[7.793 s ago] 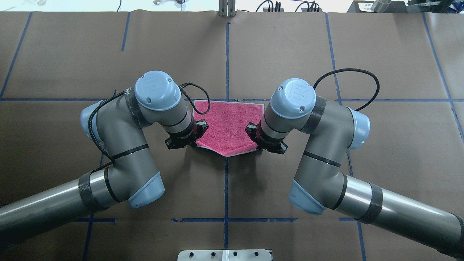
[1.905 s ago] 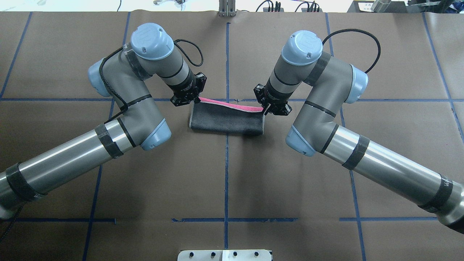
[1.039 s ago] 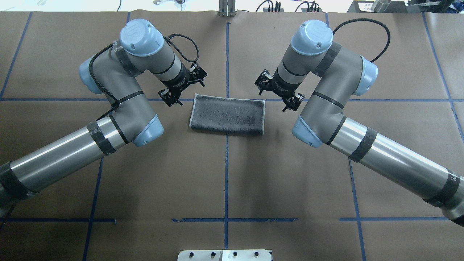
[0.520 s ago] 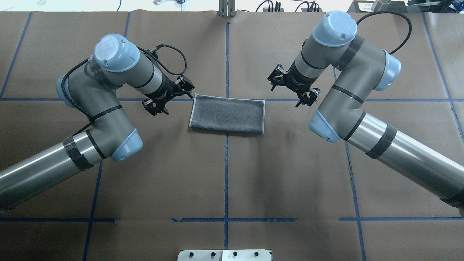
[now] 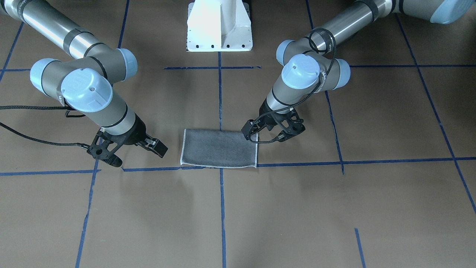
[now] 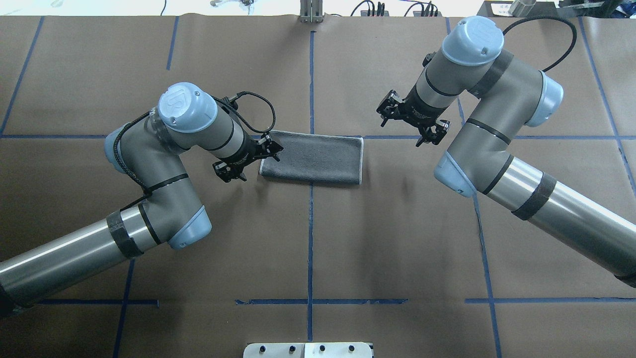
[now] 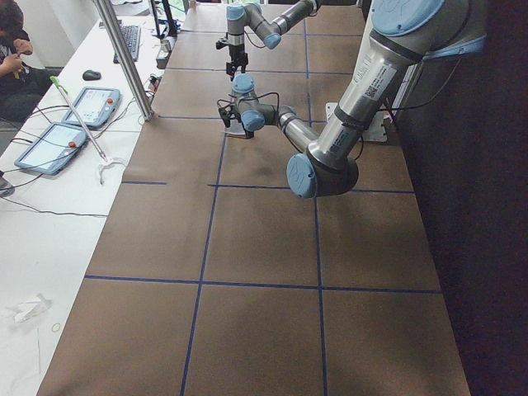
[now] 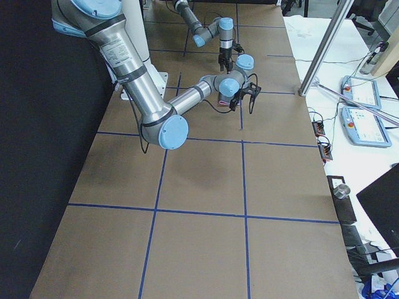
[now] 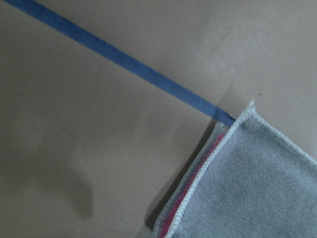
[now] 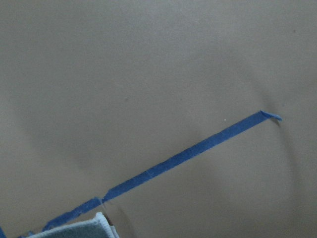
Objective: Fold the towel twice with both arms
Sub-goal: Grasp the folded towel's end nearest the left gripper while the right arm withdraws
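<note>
Brown paper table [image 6: 397,238] with blue tape lines [image 6: 310,238] bears the once-folded grey microfibre towel [image 6: 311,158], its long axis running from claw to claw. Black two-finger left gripper [image 6: 250,161] hangs spread and empty at the nearer short end, one finger over the edge, contact unclear; the black right gripper [image 6: 405,128], also spread and empty, stands well apart from the far end.
</note>
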